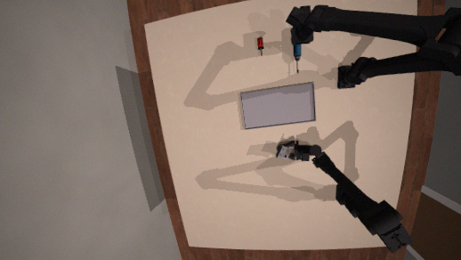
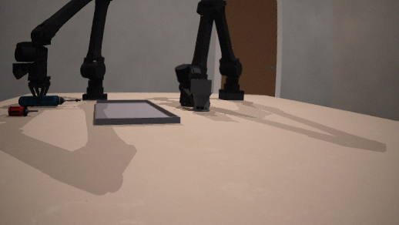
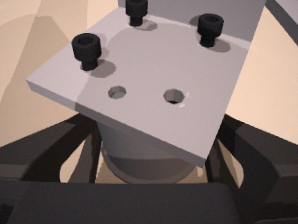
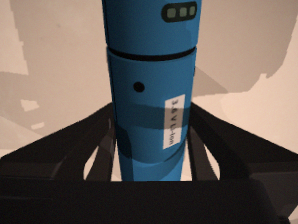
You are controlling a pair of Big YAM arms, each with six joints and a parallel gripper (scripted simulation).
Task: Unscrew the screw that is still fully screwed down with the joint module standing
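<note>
The joint module (image 1: 284, 152) (image 2: 202, 103) (image 3: 145, 150) stands gripped between the left tool's (image 1: 286, 149) (image 2: 195, 104) (image 3: 156, 132) fingers, while the right tool (image 1: 297, 43) (image 2: 38, 99) (image 4: 151, 111) clasps the electric screwdriver's (image 1: 297, 52) (image 2: 49, 101) (image 4: 150, 75) blue barrel.
</note>
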